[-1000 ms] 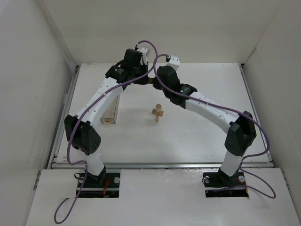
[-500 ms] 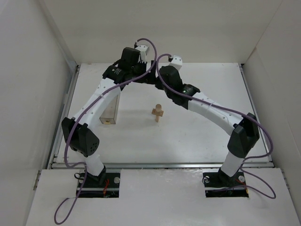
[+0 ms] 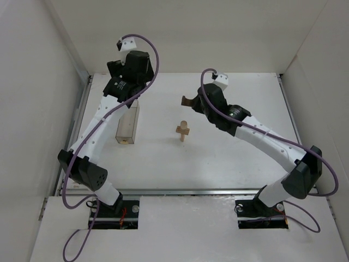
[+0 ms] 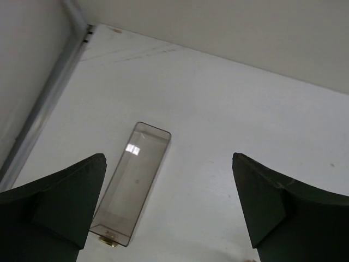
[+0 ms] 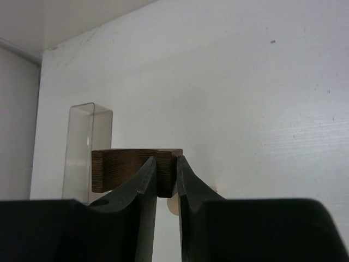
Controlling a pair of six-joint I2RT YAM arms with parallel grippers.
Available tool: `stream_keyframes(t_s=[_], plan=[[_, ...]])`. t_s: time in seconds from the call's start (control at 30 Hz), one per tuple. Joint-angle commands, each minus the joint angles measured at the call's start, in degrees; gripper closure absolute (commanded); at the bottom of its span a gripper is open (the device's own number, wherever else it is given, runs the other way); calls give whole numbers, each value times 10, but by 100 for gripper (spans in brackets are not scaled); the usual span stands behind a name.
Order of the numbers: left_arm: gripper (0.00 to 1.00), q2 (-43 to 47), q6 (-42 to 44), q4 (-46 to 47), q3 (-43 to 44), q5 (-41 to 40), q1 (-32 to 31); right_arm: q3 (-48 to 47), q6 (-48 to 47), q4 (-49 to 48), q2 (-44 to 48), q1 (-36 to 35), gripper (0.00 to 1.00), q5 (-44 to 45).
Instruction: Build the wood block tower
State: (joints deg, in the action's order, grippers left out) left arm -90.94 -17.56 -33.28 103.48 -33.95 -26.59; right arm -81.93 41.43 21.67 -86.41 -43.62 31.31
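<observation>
Table [image 3: 229, 158]: two tan blocks [image 3: 183, 130], one arch [image 5: 117, 172]

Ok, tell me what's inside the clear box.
Nothing shows inside the clear box, only a small brass bit at one end. From the right wrist, the dark block covers its lower part.

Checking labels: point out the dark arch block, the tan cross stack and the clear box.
dark arch block [image 5: 114, 169]: right wrist view, left half of its front face.
tan cross stack [image 3: 183, 130]: top external view, crosspiece.
clear box [image 4: 133, 180]: left wrist view, clear wall.
</observation>
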Motion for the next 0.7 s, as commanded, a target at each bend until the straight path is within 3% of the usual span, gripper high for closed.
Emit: stream_keyframes(t_s=[0.0,0.67], plan=[[0,30,-42,12,-15,-178,-5,15,38,55,12,-14,100,-13],[0,41,-37,17,-44,-146,-5,49,85,71,-2,-42,100,-33]])
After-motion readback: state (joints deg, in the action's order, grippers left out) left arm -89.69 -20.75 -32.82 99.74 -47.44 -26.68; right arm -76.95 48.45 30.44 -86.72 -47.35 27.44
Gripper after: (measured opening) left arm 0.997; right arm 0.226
